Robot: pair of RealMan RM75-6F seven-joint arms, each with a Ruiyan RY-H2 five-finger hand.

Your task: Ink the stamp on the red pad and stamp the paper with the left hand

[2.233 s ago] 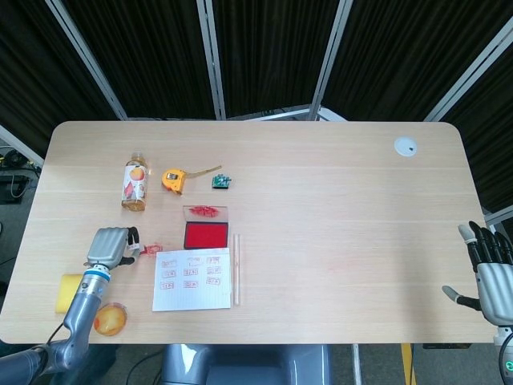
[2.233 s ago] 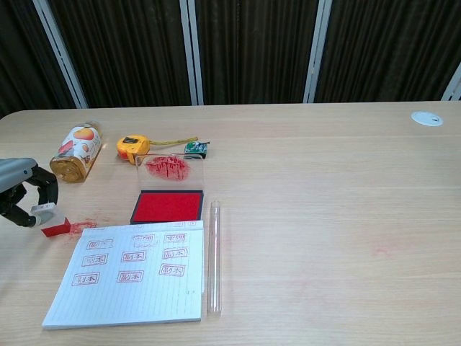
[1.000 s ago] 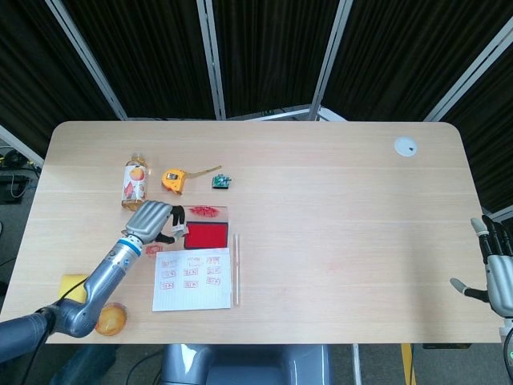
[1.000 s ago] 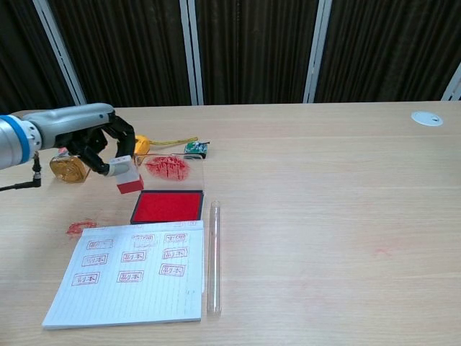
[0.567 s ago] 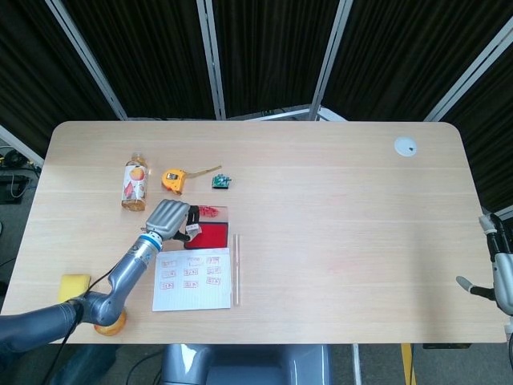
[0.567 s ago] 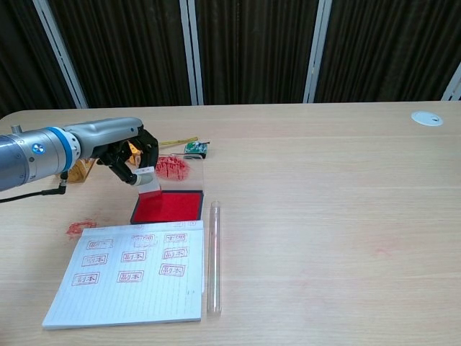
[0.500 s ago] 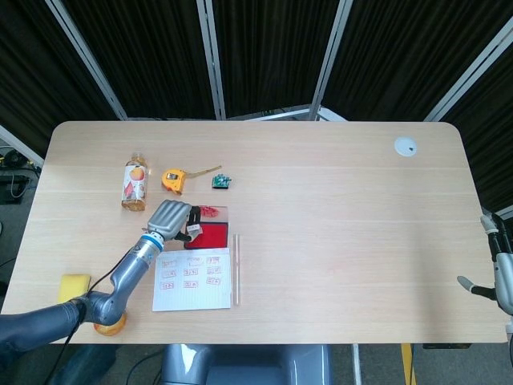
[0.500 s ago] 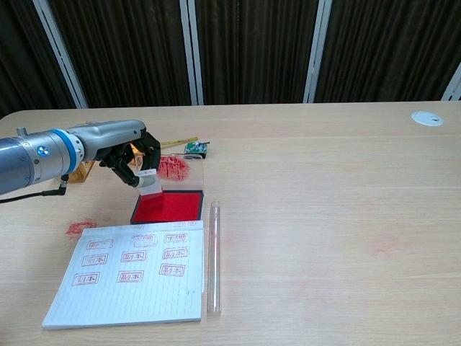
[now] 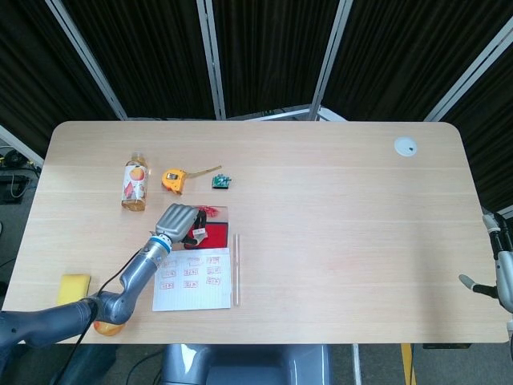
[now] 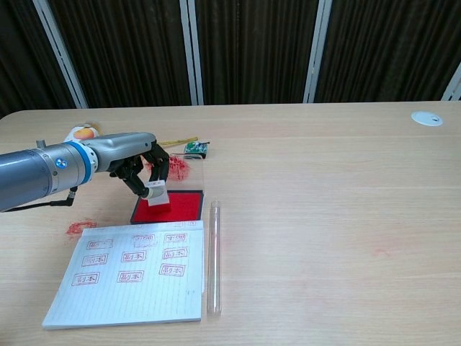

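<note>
My left hand (image 10: 144, 171) (image 9: 179, 220) holds the stamp (image 10: 157, 195), a small white block with a red base. The stamp's base sits on or just above the red ink pad (image 10: 178, 206) (image 9: 214, 234); I cannot tell if it touches. The pad's clear lid (image 10: 180, 167) stands open behind it, smeared red. The lined paper (image 10: 130, 274) (image 9: 192, 281) lies in front of the pad and carries several red stamp marks. My right hand (image 9: 501, 269) shows only at the right edge of the head view, away from everything, fingers apart.
A clear tube (image 10: 213, 256) lies along the paper's right side. A bottle (image 9: 134, 183), a yellow tape measure (image 9: 173, 180) and a small green part (image 9: 220, 182) sit behind the pad. A yellow block (image 9: 72, 289) and an orange object (image 9: 108, 325) lie front left. A red ink smear (image 10: 78, 228) marks the table.
My left hand has carried the stamp from the table left of the paper, up and rightward, then down onto the red pad. The right hand drifted slightly toward the edge.
</note>
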